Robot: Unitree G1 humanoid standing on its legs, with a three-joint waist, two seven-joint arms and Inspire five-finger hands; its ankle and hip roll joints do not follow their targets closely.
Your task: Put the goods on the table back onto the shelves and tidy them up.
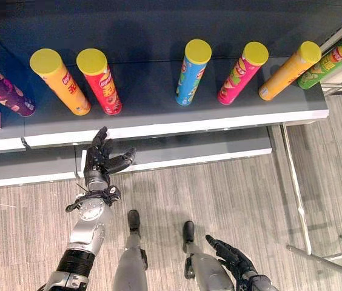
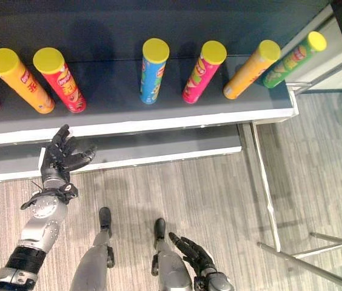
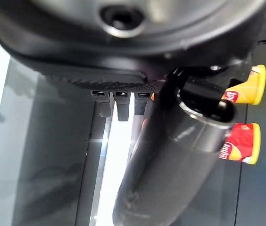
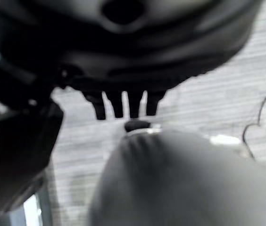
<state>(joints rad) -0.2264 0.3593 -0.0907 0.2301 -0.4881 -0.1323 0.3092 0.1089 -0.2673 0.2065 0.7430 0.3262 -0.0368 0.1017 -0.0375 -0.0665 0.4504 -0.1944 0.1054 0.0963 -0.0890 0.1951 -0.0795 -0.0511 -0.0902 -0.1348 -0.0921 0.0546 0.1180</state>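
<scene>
Silver-grey perforated left forearm [image 1: 89, 227], black ribbed cuff, dark left hand [image 1: 101, 159], dark right hand [image 1: 234, 257], slim black fingers [image 1: 103, 138]

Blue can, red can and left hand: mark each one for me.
blue can [image 1: 190, 79], left eye view, middle of its body.
red can [image 1: 103, 85], left eye view, middle of its body.
left hand [image 1: 100, 159], left eye view, on the palm.

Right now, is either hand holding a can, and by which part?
Nothing is held. The left hand hangs open before the shelf edge; the right hand is open, low over the floor.
</scene>
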